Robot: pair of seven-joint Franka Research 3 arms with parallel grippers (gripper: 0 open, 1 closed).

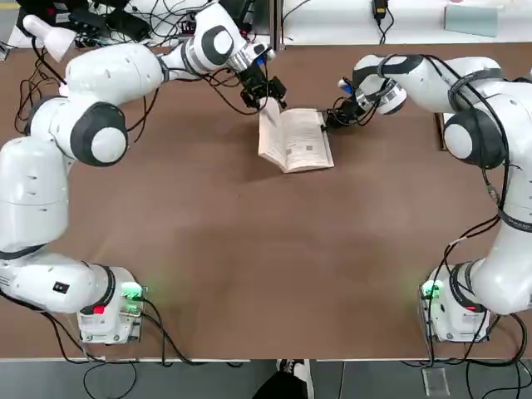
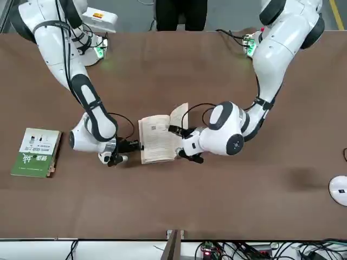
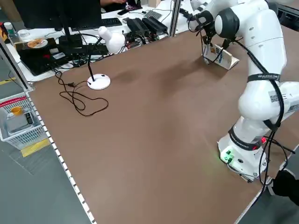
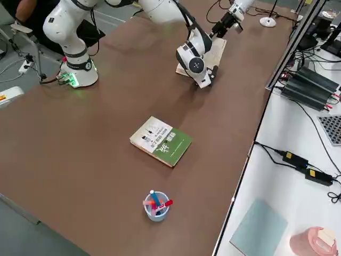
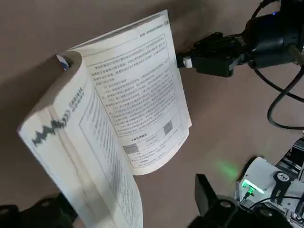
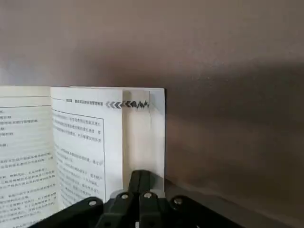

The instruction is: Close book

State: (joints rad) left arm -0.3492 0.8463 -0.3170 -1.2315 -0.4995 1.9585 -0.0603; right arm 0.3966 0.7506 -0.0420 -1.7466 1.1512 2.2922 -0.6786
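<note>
Cream pages fan up from the book (image 1: pixel 293 140), a thin paperback lying open toward the far middle of the brown table (image 1: pixel 249 266), between the two grippers. It looks light and floppy; the leaves bend under their own weight, so I'd guess it slides easily on the smooth top if pushed without something bracing it. The best hold seems to be the free edge of the lifted half, taken near the outer margin and swung over the spine, not pinched hard, since paper like this creases or tears.

On the left arm, the gripper (image 1: pixel 273 93) sits at the book's far left corner, where a sheaf of pages stands up and curls. In its wrist view the sheaf rises between its two fingers, which stand apart on either side; I can't say they are pressing on it.

Across from it, the right gripper (image 1: pixel 336 116) is low at the book's right edge, near the far corner. From its wrist view the fingers (image 6: pixel 140 183) are drawn together, their tip on or just over the margin of the flat right-hand page, which reads to me as pinning that half down.

A green book (image 2: pixel 36 153) lies well apart, off to the robot's right.
</note>
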